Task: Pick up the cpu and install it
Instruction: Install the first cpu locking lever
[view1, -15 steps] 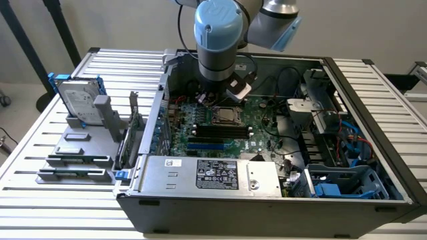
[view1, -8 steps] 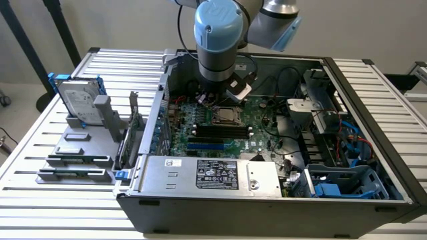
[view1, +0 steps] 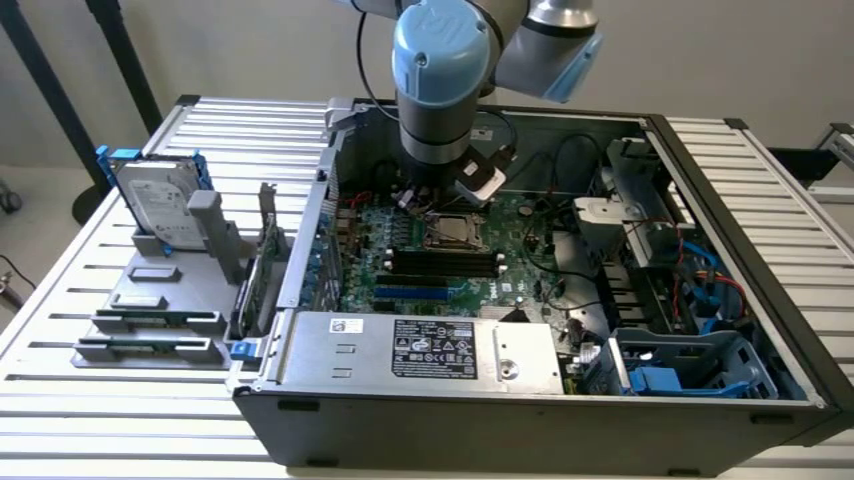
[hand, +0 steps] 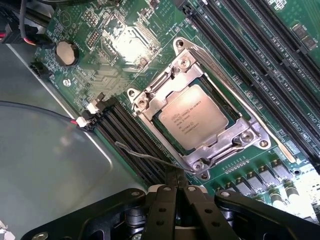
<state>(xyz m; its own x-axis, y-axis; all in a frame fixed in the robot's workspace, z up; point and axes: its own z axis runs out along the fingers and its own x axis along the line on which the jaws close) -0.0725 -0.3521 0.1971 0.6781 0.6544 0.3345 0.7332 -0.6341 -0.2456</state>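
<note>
Cpu (hand: 196, 117): seated in motherboard (hand: 125, 40) socket, light, stiff, fragile, slippery-topped, best gripped by edges; tool (hand: 175, 192) clenched, empty, just beside.

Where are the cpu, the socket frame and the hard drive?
cpu (hand: 196, 116), wrist view, middle of its metal top.
socket frame (hand: 165, 82), wrist view, on its upper plate.
hard drive (view1: 156, 205), exterior view, on its silver face.

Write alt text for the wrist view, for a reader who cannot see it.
A silver cpu sits in its metal socket frame on a green motherboard, with the gripper just beside the frame, jaws shut and empty. Black memory slots run alongside the socket.
</note>
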